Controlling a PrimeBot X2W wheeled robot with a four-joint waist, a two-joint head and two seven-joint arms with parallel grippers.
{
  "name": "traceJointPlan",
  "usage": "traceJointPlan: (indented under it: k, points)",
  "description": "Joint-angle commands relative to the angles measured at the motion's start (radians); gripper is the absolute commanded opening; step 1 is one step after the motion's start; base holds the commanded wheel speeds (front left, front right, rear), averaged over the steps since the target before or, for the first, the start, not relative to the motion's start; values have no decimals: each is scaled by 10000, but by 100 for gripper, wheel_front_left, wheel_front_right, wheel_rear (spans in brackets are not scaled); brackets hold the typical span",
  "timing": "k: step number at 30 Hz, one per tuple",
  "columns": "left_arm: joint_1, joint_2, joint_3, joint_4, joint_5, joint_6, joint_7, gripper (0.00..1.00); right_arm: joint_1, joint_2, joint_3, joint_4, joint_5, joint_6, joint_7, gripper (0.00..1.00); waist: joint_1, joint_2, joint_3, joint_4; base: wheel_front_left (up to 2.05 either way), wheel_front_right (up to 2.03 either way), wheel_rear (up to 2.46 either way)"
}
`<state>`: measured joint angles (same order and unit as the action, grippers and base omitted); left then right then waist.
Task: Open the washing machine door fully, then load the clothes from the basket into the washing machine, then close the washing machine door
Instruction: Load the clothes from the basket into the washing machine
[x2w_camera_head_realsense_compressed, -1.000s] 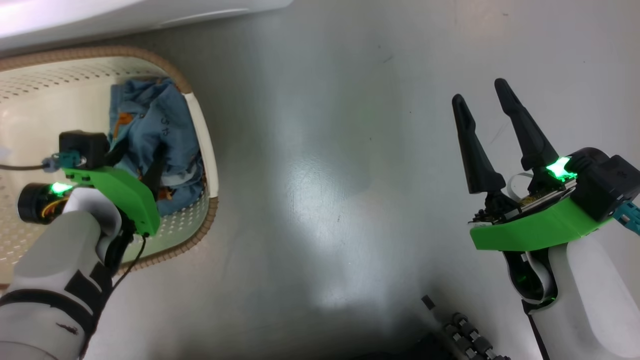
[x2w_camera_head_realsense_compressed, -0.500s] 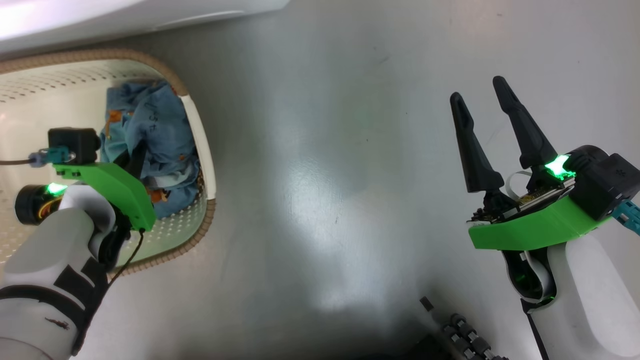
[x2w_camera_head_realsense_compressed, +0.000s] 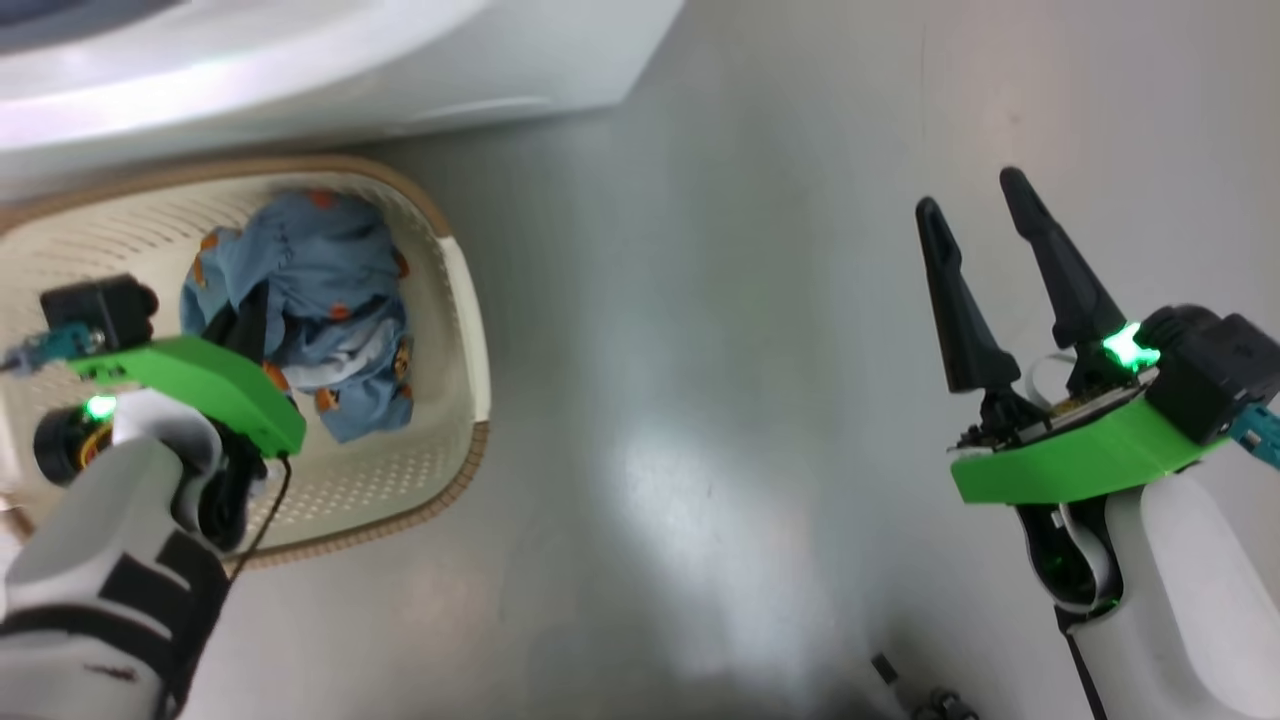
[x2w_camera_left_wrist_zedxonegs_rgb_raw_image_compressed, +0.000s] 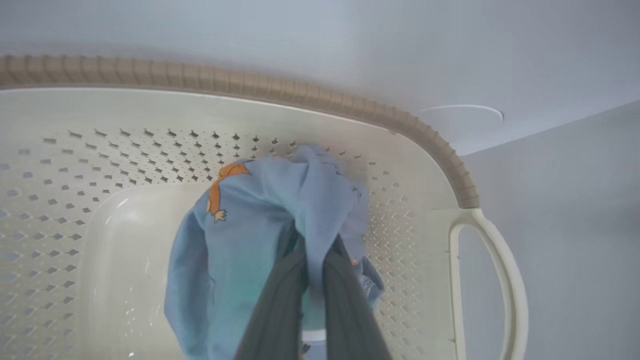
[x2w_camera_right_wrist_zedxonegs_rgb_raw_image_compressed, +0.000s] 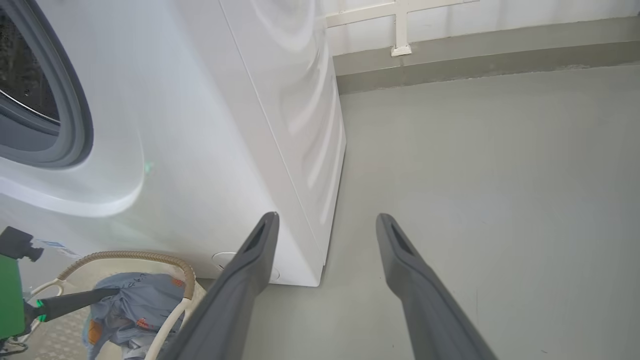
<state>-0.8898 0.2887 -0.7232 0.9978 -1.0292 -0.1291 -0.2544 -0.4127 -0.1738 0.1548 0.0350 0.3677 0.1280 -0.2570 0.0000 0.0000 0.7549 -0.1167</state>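
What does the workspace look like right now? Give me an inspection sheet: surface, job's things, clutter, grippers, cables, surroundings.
Surface: glossy grey floor, with glare patches.
Job's things: basket stands on the floor against the front of the washing machine. The clothes are a light-blue bundle inside the basket. The machine's grey gasket is exposed.
Clutter: nothing seen.
Grippers: left gripper is shut on a fold of the clothes. Right gripper is open over bare floor and holds nothing.
Cables: thin black cable hangs at the left wrist, over the basket's rim.
Surroundings: wall with a grey skirting band behind the machine.
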Motion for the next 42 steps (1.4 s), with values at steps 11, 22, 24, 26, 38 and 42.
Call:
traceJointPlan:
  k: [11, 22, 24, 26, 38, 42]
  points:
    - [2063, -14, 2914, -1535, 2346, -15, -73, 0, 1184, -192, 135, 152, 57, 27, -48, 100, 0, 0, -2204, 700, 0, 0, 0]
    - [3699, -257, 4714, -3627, 4302, -15, -73, 0, 2078, -408, 54, 419, 184, 27, -48, 100, 0, 0, -3760, 920, 0, 0, 0]
    - [3969, -278, 4942, -4042, 4538, -15, -73, 0, 2230, -446, 18, 437, 206, 27, -48, 100, 0, 0, -3982, 927, 0, 0, 0]
    - [4242, -291, 5173, -4479, 4755, -15, -74, 0, 2387, -484, -26, 443, 220, 27, -48, 100, 0, 0, -4180, 923, 0, 0, 0]
    - [6432, -611, 6441, -7171, 5761, -15, -74, 0, 3392, -558, -470, 430, 248, 27, -48, 100, 0, 0, -5244, 785, 0, 0, 0]
    - [7342, -790, 6807, -8008, 6095, -15, -74, 0, 3711, -564, -581, 418, 257, 27, -48, 100, 0, 0, -5501, 729, 0, 0, 0]
